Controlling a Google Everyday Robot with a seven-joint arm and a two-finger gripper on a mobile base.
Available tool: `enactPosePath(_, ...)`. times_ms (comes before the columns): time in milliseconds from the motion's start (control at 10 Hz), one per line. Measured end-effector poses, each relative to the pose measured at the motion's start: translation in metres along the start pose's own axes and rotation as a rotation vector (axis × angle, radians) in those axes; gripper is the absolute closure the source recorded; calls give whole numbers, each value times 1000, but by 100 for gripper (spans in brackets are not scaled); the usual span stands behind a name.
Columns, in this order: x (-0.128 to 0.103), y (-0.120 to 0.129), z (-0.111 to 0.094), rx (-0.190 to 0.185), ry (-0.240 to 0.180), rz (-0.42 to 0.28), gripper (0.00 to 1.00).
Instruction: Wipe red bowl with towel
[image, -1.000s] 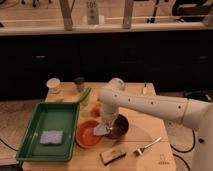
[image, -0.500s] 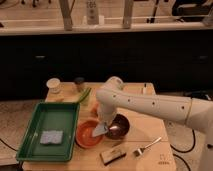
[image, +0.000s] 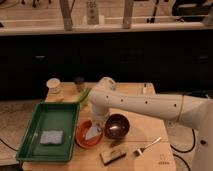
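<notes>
End effector (image: 96, 125) of the single white arm points down into the red bowl (image: 81, 138), right at the towel (image: 93, 133). It is closed, pinching the cloth.

The arm reaches in from the right, bends at a raised elbow near the middle of the wooden worktop (image: 90, 160), then drops steeply. That angle seems chosen so the tool meets the dish from above and can press the cloth flat against its inside.

The red bowl is a shallow orange-red dish near the front of the worktop. The towel is a small pale grey patch hanging from the gripper over it, toward the side nearest the arm. Held there, it appears ready to be rubbed across the dish surface, so the wiping step looks to be under way.

Just right of the dish, nearly touching it, is a deeper dark bowl (image: 117, 126). To the left is a green tray (image: 35, 117) holding a grey-blue sponge (image: 51, 136). A fork (image: 147, 146) and a small brown block (image: 112, 156) lie near the front edge, apart from the dish.
</notes>
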Motion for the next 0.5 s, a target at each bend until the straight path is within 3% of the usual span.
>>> enactPosePath(500, -9, -2, 24, 2, -19, 1, 100)
